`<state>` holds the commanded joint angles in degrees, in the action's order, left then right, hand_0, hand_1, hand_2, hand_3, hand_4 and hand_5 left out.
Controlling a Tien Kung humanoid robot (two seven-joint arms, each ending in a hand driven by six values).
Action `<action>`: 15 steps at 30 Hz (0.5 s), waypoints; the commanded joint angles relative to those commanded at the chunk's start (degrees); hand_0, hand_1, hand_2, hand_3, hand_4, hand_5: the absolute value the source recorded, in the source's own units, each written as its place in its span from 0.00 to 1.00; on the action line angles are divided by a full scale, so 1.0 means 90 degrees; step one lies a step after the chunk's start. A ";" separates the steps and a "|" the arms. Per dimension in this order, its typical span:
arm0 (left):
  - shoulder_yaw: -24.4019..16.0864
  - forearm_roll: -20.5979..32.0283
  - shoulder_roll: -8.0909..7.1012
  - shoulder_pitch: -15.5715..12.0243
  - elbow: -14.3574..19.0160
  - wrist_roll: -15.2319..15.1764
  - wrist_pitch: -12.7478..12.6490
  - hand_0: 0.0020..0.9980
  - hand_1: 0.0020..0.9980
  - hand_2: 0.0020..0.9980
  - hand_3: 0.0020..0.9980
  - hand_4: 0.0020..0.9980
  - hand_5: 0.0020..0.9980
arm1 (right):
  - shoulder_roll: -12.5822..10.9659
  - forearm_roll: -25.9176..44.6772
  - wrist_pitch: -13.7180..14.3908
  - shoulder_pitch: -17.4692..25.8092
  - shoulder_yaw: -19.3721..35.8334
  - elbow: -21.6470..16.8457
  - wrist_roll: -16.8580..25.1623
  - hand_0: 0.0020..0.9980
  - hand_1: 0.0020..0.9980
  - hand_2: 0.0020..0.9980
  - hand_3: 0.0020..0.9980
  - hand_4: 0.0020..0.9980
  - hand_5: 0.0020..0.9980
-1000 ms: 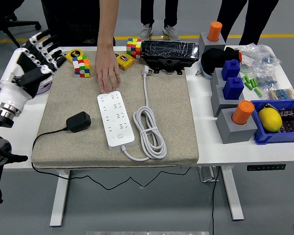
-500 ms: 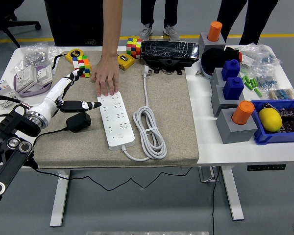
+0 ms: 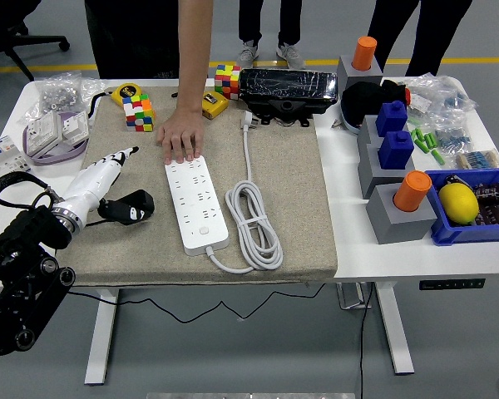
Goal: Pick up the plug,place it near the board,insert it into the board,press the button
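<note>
Your left hand's fingers [image 3: 126,212] are open beside the black plug [image 3: 135,204], which lies on the beige mat [image 3: 299,199] at about 9 o'clock from the white power strip [image 3: 196,202]. They are not closed on the plug body, and the adapter appears to rest on the mat, so treat the grip as not yet taken. The left hand [image 3: 108,187] comes in from 8 o'clock, its white back facing the camera. Your right hand is out of view.

The plug's thin black cord trails off toward 7 o'clock and over the table's near edge; that slack will drag as you lift, so expect some pull.

At 12 o'clock of the strip, a person's hand [image 3: 181,139] presses flat on the mat with fingertips touching the strip's far end. It looks placed there to pin the board so it won't slide when you push the plug in. The strip's own white cable [image 3: 254,220] lies coiled just beside it at 3 o'clock, clear of your path.

The strip's button sits near its 6 o'clock end. My read is that you are at the pick-up step: grasp, lift, carry toward 3 o'clock, and set down beside the board.
</note>
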<state>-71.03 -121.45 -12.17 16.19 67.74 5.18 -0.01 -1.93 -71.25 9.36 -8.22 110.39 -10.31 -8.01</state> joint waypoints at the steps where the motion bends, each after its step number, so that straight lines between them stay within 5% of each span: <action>1: 0.0006 0.0011 0.0006 0.0000 -0.0012 -0.0006 -0.0003 0.93 0.97 0.99 0.99 1.00 0.04 | -0.0003 0.0005 0.0001 -0.0005 -0.0003 0.0000 -0.0002 0.81 0.76 0.75 0.79 1.00 1.00; 2: 0.0012 0.0031 0.0015 0.0002 -0.0035 -0.0018 -0.0013 0.87 0.90 0.92 0.93 1.00 0.03 | -0.0004 0.0011 0.0001 -0.0008 -0.0006 0.0000 -0.0004 0.81 0.76 0.75 0.79 1.00 1.00; 7: 0.0029 0.0093 0.0050 0.0011 -0.0140 -0.0036 -0.0059 0.87 0.90 0.92 0.93 1.00 0.03 | -0.0007 0.0026 -0.0001 -0.0015 -0.0016 0.0000 -0.0004 0.81 0.76 0.75 0.79 1.00 1.00; 8: 0.0028 0.0096 0.0056 0.0011 -0.0156 -0.0033 -0.0054 0.70 0.74 0.77 0.82 1.00 0.01 | -0.0007 0.0033 -0.0002 -0.0015 -0.0023 0.0000 -0.0002 0.81 0.76 0.75 0.79 1.00 1.00; 15: 0.0052 0.0150 0.0075 0.0022 -0.0328 -0.0035 -0.0036 0.68 0.73 0.76 0.81 1.00 0.00 | -0.0011 0.0031 -0.0002 -0.0011 -0.0026 0.0000 0.0000 0.81 0.76 0.75 0.79 1.00 1.00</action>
<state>-70.56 -120.10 -11.49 16.39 64.79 4.87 -0.34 -2.03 -70.97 9.34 -8.32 110.16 -10.31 -8.01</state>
